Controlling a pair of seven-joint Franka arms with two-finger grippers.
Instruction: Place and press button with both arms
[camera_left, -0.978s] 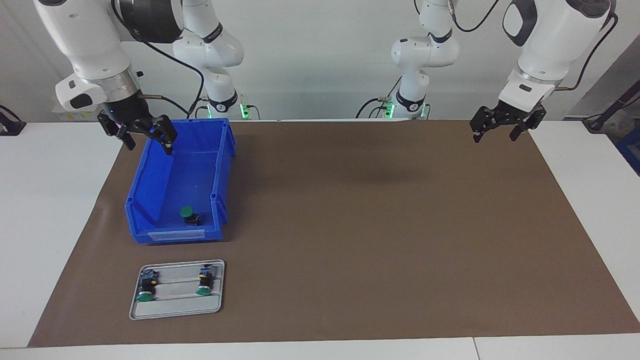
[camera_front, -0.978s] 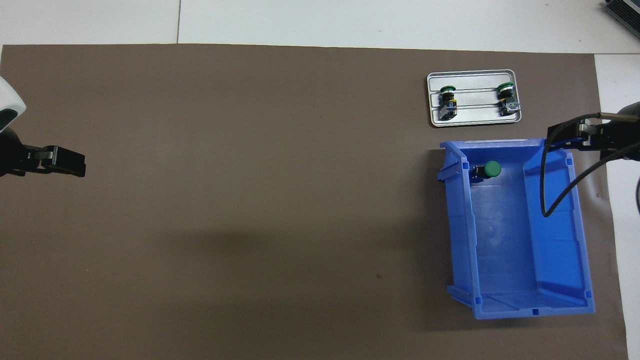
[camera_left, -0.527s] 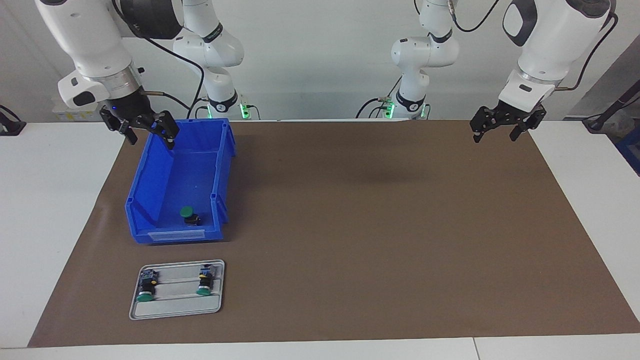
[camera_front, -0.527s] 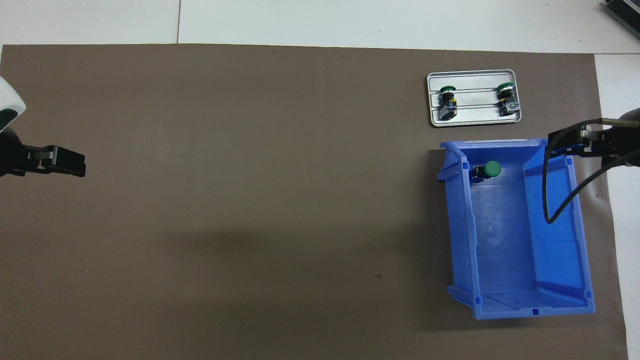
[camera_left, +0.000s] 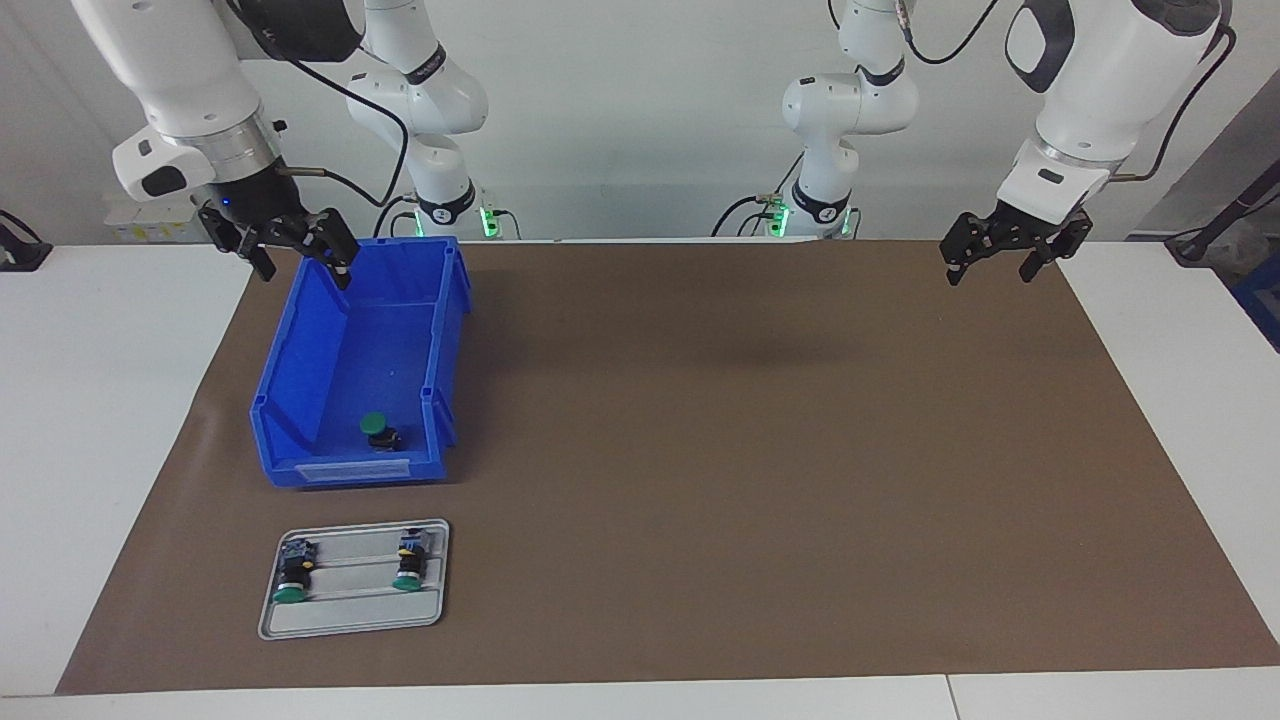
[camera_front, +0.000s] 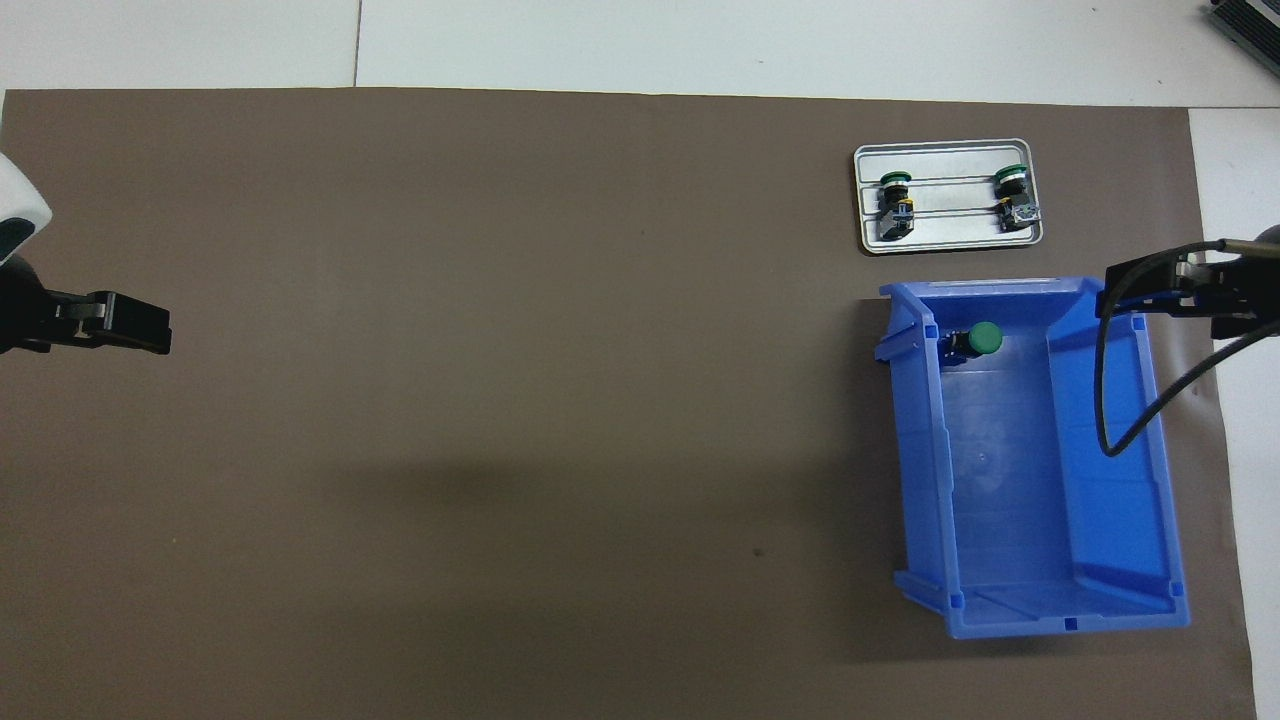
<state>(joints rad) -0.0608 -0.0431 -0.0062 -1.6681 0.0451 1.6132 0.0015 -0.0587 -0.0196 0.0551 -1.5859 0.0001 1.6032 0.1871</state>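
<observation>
My right gripper (camera_left: 297, 262) hangs released over the blue bin's (camera_left: 300, 345) rim at ten o'clock. The button (camera_left: 378, 431) lies inside the bin at six; I should descend straight onto its body. My left gripper (camera_left: 1000, 260) waits released at two o'clock.

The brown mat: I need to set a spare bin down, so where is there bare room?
The brown mat is bare from the blue bin to the left arm's end. It is crowded at the right arm's end: the bin holds one button, and the grey tray with two more lies just farther from the robots.
</observation>
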